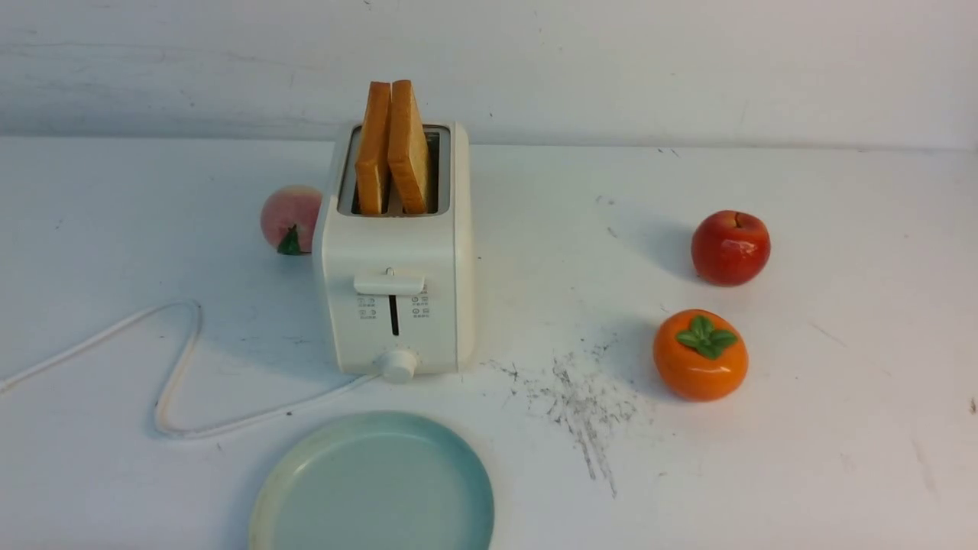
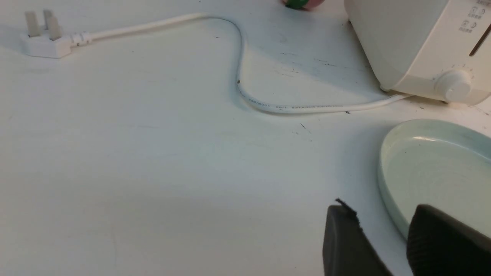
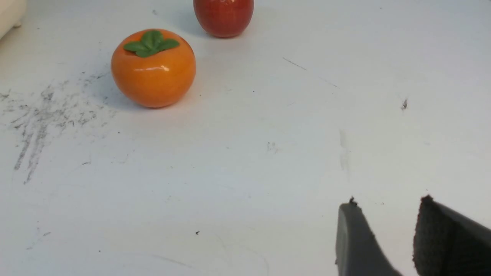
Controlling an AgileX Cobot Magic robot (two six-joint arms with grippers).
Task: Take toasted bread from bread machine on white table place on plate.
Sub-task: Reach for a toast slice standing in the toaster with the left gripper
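the task is at its very start: no slice is taken yet. both slices of toast stand in the slots of the toaster, and their tops lean together, it seems touching. the plate lies empty on the table, just in front of the toaster. the left gripper hangs low beside the plate, partly open and holding nothing. the right gripper is the same, over bare table near the persimmon. next, one gripper must go above the toaster, close on one slice's top edge and lift straight up.
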